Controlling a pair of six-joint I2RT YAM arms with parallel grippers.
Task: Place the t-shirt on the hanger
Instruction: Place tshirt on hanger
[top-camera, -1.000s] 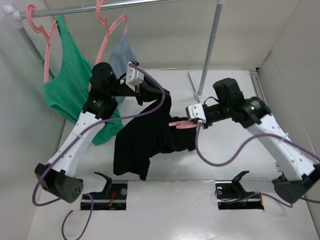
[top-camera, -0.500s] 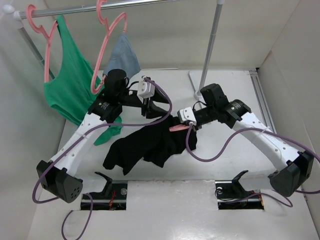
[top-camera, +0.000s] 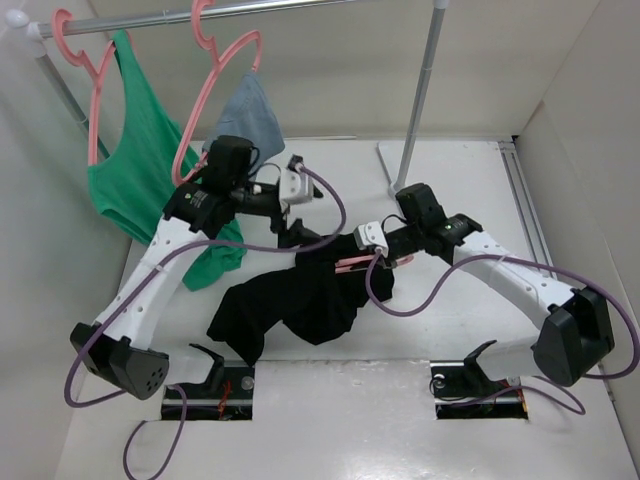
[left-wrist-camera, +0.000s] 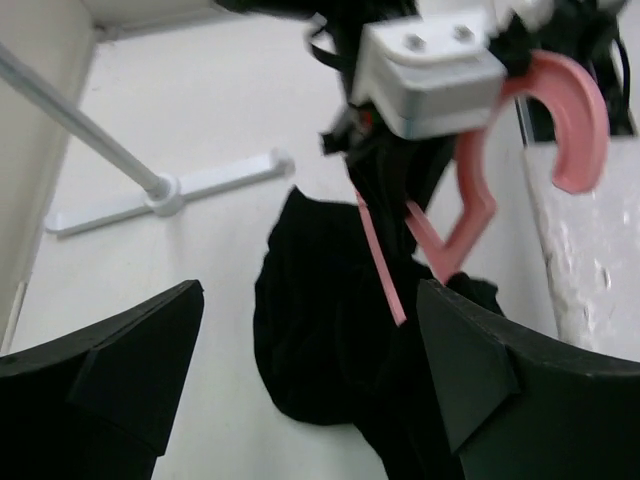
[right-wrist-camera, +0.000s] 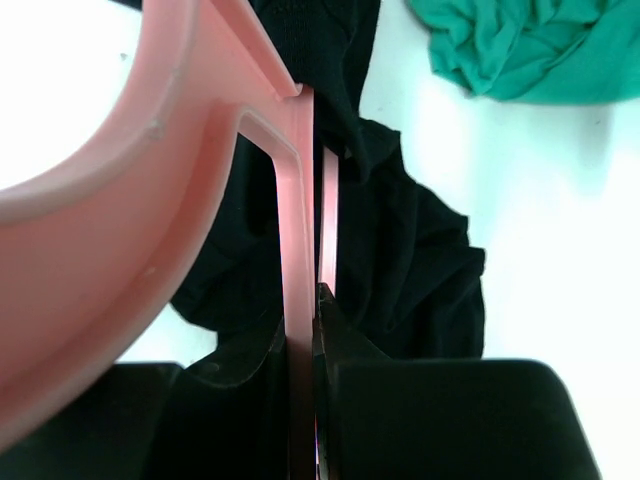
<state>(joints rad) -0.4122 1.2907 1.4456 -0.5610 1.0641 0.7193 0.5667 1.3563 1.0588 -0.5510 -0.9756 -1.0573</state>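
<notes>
The step in hand looks like threading: the right gripper (top-camera: 378, 252) is clamped on the pink plastic open-framed hanger (top-camera: 352, 263) just under its hook, and its wrist view shows the thin pink bar pinched between the dark fingers (right-wrist-camera: 450, 420); from there the frame runs forward and down into the black short-sleeved cloth t-shirt (top-camera: 300, 295), which lies heaped on the white table (top-camera: 460, 180) ahead of and below both grippers; whether a hanger arm is actually inside the neck opening cannot be told, since the folds hide it

The left gripper (top-camera: 292, 236) holds nothing; its wrist view shows its fingers (left-wrist-camera: 130, 370) spread wide with the shirt and the hook beyond them, apart from the pads

Judged from this, the next move calls for the left gripper to close on a single layer at the collar or hem and pull it taut away from the right gripper, so a hanger shoulder can slide in rather than push the heap along

Against a second ago: the left gripper then had the shirt lifted in a hanging drape; it has since come down and let go, the cloth has slumped flatter, and the right arm has moved in closer with the hanger
</notes>
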